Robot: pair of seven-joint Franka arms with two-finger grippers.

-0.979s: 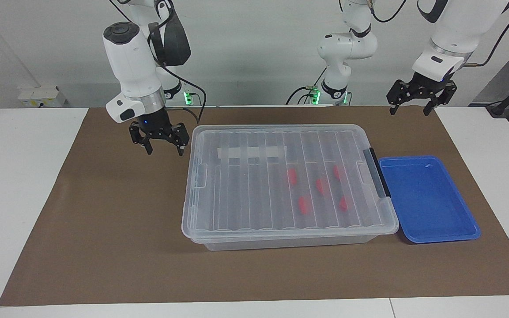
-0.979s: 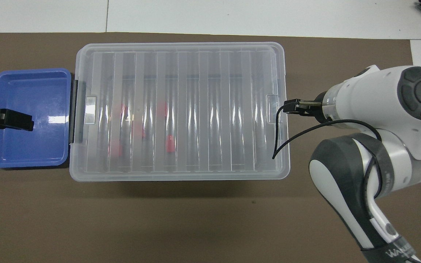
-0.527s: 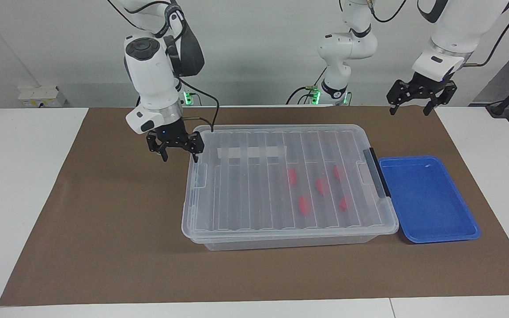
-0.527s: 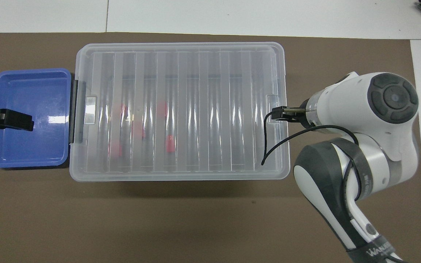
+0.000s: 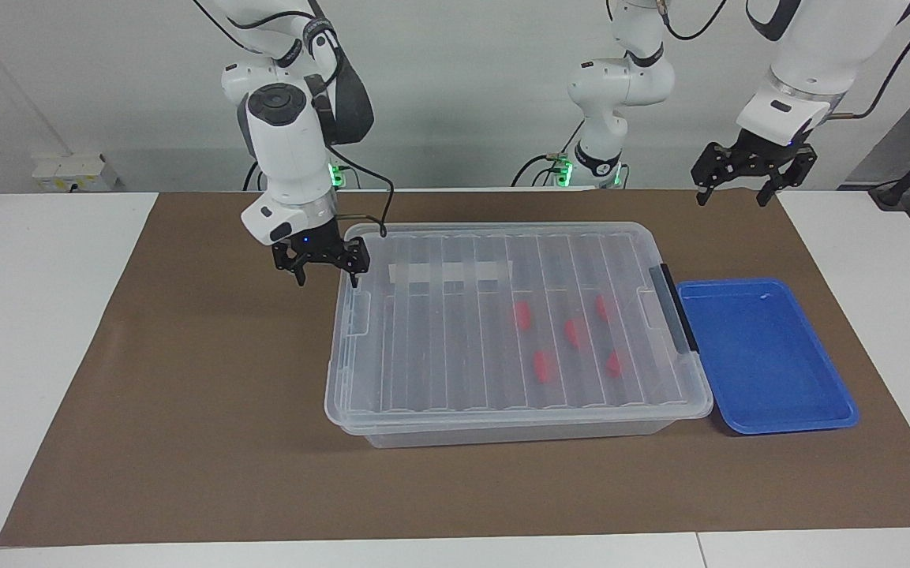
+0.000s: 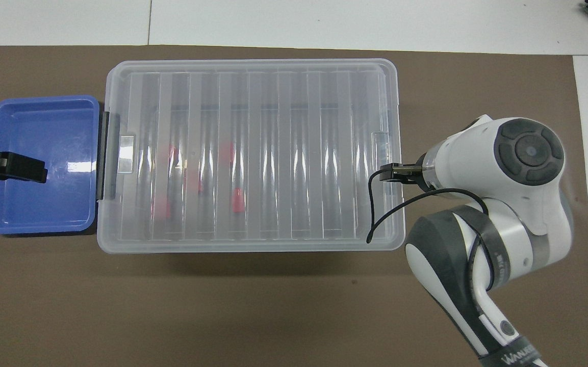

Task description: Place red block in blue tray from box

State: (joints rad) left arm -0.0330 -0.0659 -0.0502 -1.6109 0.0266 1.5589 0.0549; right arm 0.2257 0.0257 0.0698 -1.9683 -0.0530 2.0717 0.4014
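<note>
five red blocks [image 5: 573, 331] blurred under ribbed lid [image 5: 455, 331]

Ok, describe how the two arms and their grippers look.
Both arms are glossy white with rounded shells, dark grey joint sections and a round dark cap at the wrist. A thin black cable loops along each. The right gripper and left gripper are black, with two jaws each. Green lights glow at the bases.

My right gripper [image 5: 327, 265] hangs low with fingers spread, pointing down. My left gripper [image 5: 751, 175] waits raised and spread over the blue tray, toward the left arm's end.
</note>
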